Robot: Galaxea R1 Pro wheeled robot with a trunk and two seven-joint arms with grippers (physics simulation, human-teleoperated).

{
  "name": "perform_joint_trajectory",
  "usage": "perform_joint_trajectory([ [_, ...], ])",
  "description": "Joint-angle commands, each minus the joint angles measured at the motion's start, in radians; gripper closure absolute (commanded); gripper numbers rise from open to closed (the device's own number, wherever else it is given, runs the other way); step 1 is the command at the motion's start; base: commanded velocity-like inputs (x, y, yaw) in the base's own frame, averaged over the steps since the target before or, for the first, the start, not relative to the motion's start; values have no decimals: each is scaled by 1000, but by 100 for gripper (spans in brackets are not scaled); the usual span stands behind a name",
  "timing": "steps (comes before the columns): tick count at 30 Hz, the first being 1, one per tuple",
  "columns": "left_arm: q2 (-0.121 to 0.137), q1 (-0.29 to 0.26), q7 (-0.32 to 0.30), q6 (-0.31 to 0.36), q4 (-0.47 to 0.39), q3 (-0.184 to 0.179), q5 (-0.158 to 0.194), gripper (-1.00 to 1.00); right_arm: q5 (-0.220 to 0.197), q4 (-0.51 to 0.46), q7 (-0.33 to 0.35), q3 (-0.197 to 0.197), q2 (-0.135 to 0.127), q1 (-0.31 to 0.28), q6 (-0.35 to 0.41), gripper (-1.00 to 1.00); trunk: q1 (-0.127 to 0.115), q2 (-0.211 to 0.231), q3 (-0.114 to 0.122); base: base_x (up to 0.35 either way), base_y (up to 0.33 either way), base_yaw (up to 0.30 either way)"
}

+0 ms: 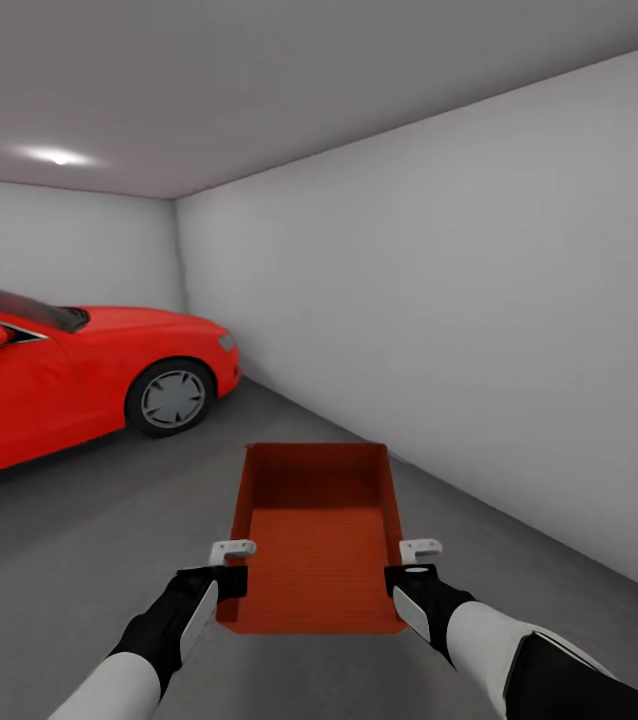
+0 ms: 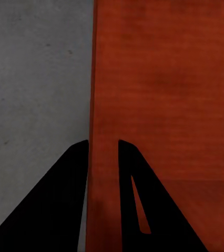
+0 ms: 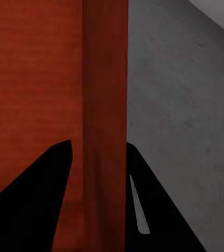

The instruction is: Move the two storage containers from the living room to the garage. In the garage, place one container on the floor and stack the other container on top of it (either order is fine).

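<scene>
Left end effector [image 1: 231, 582]: I am clamping it on the near left wall of the storage container [image 1: 317, 545], one finger inside, one outside. Right end effector [image 1: 406, 583]: I am pinching the opposite wall likewise. Container: hanging between both end effectors, above the garage floor [image 1: 79, 540]. Red car [image 1: 69, 385]: standing ahead and left of the left end effector. Handling, my judgement: I am favouring level, matched lowering, releasing only once seated. Markings: none legible.
</scene>
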Motion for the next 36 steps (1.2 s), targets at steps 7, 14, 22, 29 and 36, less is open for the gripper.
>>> perform_joint_trajectory([
  [7, 1, 1, 10, 4, 0, -52, -39, 100, 9, 0, -28, -3, 0, -8, 6, 100, 1, -1, -1, 322, 0, -288],
  [14, 1, 1, 10, 4, -1, -52, -39, 100, 9, 0, -28, -3, 0, -8, 6, 100, 1, -1, -1, 322, 0, -288],
  [22, 1, 1, 10, 4, -1, -52, -39, 100, 9, 0, -28, -3, 0, -8, 6, 100, 1, -1, -1, 322, 0, -288],
  [29, 1, 1, 10, 4, -1, -52, -37, 100, 9, 0, -28, -3, 0, -8, 6, 100, 1, -1, -1, 322, 0, -288],
  [36, 1, 1, 10, 4, -1, -54, -36, 100, 9, 0, -28, -3, 0, -8, 6, 100, 1, -1, -1, 322, 0, -288],
])
